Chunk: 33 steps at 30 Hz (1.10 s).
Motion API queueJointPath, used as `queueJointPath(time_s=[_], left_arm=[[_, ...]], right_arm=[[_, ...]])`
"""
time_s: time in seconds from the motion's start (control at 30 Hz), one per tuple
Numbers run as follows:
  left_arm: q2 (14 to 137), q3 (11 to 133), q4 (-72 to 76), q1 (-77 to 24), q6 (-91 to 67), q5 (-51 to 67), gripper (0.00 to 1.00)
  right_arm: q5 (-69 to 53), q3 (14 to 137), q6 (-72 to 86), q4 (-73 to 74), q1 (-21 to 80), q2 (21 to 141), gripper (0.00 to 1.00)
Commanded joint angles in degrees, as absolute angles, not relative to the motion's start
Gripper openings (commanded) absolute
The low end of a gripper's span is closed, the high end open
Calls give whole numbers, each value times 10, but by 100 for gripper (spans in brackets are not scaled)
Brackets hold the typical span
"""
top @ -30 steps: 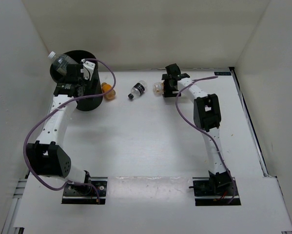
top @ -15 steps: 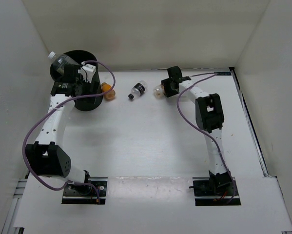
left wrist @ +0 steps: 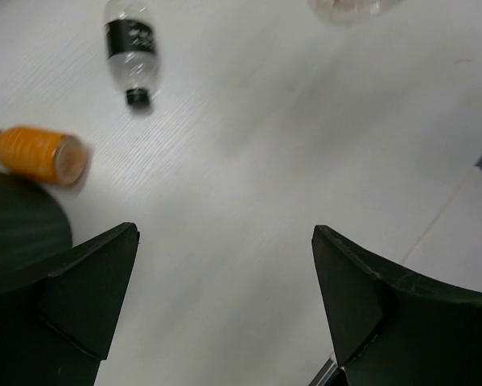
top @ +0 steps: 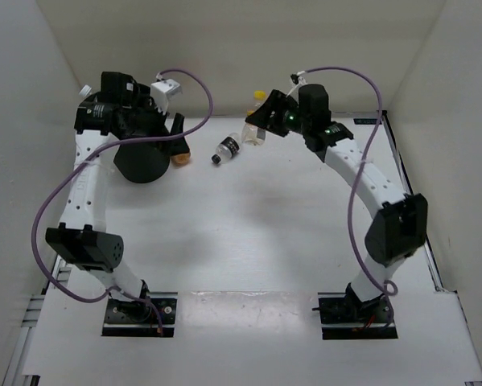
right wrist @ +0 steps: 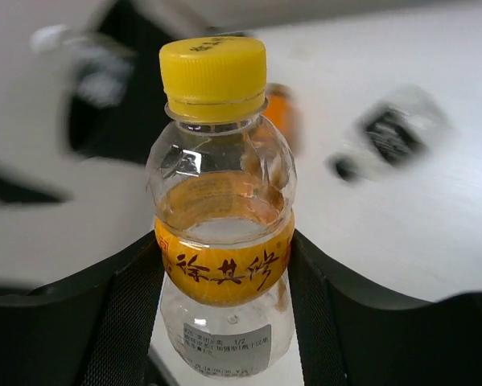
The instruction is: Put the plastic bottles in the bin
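The right claw (right wrist: pixel 224 310) was clamped on the yellow-capped bottle (right wrist: pixel 223 241), cap pointing up, crosswise to its fingers, over the far side of the counter (top: pixel 249 233). The bin (top: pixel 142 163) lay well to its left, beyond the dark-labelled bottle (top: pixel 228 148). The left claw (left wrist: pixel 224 297) gaped empty beside the bin.

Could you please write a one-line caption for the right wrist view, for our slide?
The right gripper holds a yellow-capped bottle between its fingers at the orange label, against a blurred background.
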<state>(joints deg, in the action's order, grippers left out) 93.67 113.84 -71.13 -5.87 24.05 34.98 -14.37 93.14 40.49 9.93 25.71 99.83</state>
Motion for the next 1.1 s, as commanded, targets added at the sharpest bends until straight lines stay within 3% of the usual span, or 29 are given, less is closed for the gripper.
queueJointPath(time_s=[0.0, 0.2, 0.3, 0.73, 0.87, 1.07], left_arm=[[956, 1196, -764, -64, 262, 499, 100], [966, 1266, -750, -90, 259, 552, 100], [946, 1238, -730, -117, 271, 557, 100], [923, 1200, -715, -146, 253, 500, 100], [918, 1205, -682, -141, 218, 466, 100], [912, 1248, -677, -135, 204, 533, 100]], right_arm=[[-295, 866, 348, -37, 285, 953, 0], [-418, 753, 592, -414, 291, 940, 0], [-462, 776, 656, -482, 302, 970, 0], [-433, 855, 861, -718, 324, 1062, 0], [-428, 862, 856, -716, 336, 1069, 0], [-433, 850, 805, -669, 353, 1052, 0]])
